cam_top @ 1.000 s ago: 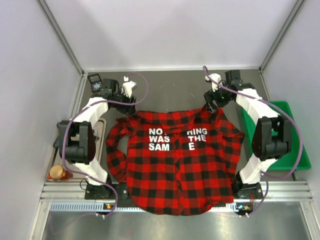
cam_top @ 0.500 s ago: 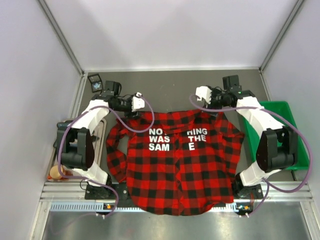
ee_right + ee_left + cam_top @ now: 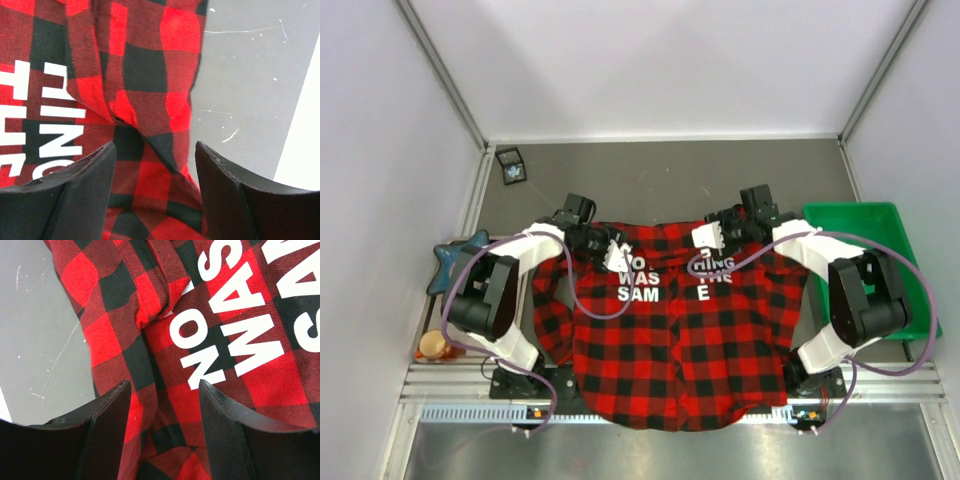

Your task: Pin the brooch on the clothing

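The red-and-black plaid shirt (image 3: 680,340) lies flat on the grey table with its collar at the back and white lettering on the chest. The tiny pale brooch (image 3: 510,170) sits on a small black square at the back left, far from both grippers. My left gripper (image 3: 618,256) is open and empty, low over the letters "NO" beside the collar; in the left wrist view (image 3: 165,387) plaid cloth (image 3: 165,355) shows between the fingers. My right gripper (image 3: 703,240) is open and empty over "THING"; in the right wrist view (image 3: 155,147) it hovers over the collar edge (image 3: 145,75).
A green tray (image 3: 910,300) stands at the right beside the shirt sleeve. A dark blue star-shaped object (image 3: 460,255) lies at the left wall. A round orange-brown object (image 3: 435,345) sits near the front left. Grey walls close the back and sides.
Both arms have swung in from the back of the table and down over the shirt's chest lettering. The dark blue object at the left now shows.
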Robot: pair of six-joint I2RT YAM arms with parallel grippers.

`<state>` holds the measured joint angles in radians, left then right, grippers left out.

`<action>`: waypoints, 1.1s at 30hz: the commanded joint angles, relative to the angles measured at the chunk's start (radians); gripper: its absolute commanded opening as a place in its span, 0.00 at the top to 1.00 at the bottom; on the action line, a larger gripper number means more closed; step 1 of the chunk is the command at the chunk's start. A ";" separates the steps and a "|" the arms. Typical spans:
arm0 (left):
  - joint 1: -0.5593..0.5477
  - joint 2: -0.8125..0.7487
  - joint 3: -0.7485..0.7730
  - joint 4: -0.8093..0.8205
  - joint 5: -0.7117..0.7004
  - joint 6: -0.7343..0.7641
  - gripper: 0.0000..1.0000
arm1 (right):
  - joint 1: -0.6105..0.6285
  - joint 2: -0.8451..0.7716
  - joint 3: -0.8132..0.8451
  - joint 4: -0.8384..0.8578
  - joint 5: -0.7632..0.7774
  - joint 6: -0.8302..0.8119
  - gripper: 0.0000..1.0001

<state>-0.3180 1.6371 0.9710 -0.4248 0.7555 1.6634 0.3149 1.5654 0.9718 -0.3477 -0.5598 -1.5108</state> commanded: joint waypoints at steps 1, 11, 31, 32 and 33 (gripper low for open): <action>-0.039 0.023 -0.061 0.245 -0.073 -0.020 0.39 | 0.038 -0.005 -0.093 0.241 0.011 -0.072 0.37; -0.032 0.115 -0.026 0.524 -0.156 -0.339 0.66 | 0.038 0.090 -0.006 0.467 0.076 0.165 0.86; 0.123 0.640 0.793 -0.024 -0.163 -0.763 1.00 | -0.007 0.683 0.884 -0.034 0.313 0.819 1.00; 0.126 0.659 0.842 -0.052 -0.171 -0.789 1.00 | -0.005 0.700 0.892 -0.043 0.337 0.828 1.00; 0.132 0.688 0.862 -0.060 -0.185 -0.803 1.00 | -0.008 0.709 0.913 -0.053 0.348 0.849 0.92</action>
<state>-0.2054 2.2536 1.7077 -0.3325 0.5850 0.9352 0.3111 2.2387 1.7958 -0.3267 -0.2771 -0.7567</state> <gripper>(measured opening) 0.021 0.007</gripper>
